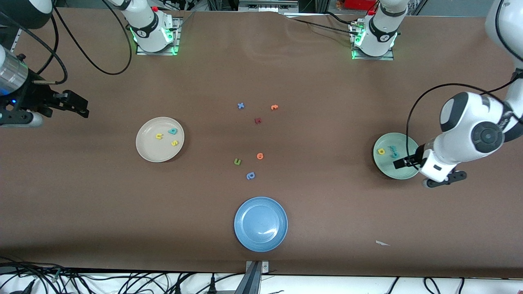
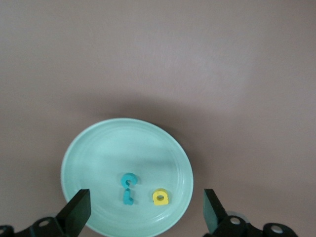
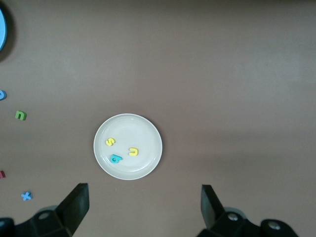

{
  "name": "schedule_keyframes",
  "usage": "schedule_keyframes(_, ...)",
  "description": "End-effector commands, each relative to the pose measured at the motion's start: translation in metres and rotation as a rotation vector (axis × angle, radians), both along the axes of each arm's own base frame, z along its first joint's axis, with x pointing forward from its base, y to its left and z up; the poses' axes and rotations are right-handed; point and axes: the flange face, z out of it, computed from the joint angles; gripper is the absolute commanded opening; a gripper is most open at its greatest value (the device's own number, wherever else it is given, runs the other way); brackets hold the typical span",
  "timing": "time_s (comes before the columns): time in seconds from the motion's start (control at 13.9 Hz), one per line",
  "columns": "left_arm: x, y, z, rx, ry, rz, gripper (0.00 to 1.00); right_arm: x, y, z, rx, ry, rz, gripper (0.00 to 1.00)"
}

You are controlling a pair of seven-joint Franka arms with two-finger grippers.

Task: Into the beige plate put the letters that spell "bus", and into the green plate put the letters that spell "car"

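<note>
Letters c, r and a lay in the green plate; b, u, s in the beige plate. Left gripper, open, hovered over the green plate's 3 o'clock edge; lifting straight up would clear the rim. Right gripper waited open.

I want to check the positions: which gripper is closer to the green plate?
The left. The left gripper hangs open over the green plate, where the teal c, teal r and yellow a lie. The right gripper waits open at the right arm's end.

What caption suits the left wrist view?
Open left hand above the green plate holding teal c, teal r and yellow a.
</note>
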Motion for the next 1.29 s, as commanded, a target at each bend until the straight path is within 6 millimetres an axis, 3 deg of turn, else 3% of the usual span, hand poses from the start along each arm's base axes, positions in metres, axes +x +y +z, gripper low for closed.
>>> schedule_keyframes(0.0, 0.012, 0.007, 0.074, 0.046, 0.000, -0.046, 1.00, -0.033, -0.003, -0.007, 0.003, -0.047, 0.006, 1.00)
schedule_keyframes(0.36, 0.014, 0.019, 0.131, 0.047, 0.033, -0.119, 1.00, -0.019, -0.007, -0.003, -0.002, -0.043, 0.010, 1.00)
schedule_keyframes(0.57, 0.014, 0.020, 0.139, 0.045, 0.025, -0.118, 1.00, -0.012, -0.001, -0.001, -0.001, -0.032, 0.015, 1.00)
schedule_keyframes(0.86, 0.014, 0.034, 0.176, 0.015, 0.023, -0.171, 1.00, -0.014, 0.000, 0.000, -0.001, -0.027, 0.014, 1.00)
schedule_keyframes(1.08, 0.015, 0.033, 0.178, -0.009, 0.023, -0.181, 1.00, -0.012, -0.002, -0.003, -0.001, -0.021, 0.012, 1.00)
schedule_keyframes(1.22, 0.018, 0.038, 0.193, -0.056, -0.010, -0.164, 1.00, -0.012, -0.003, -0.003, 0.000, -0.020, 0.012, 1.00)
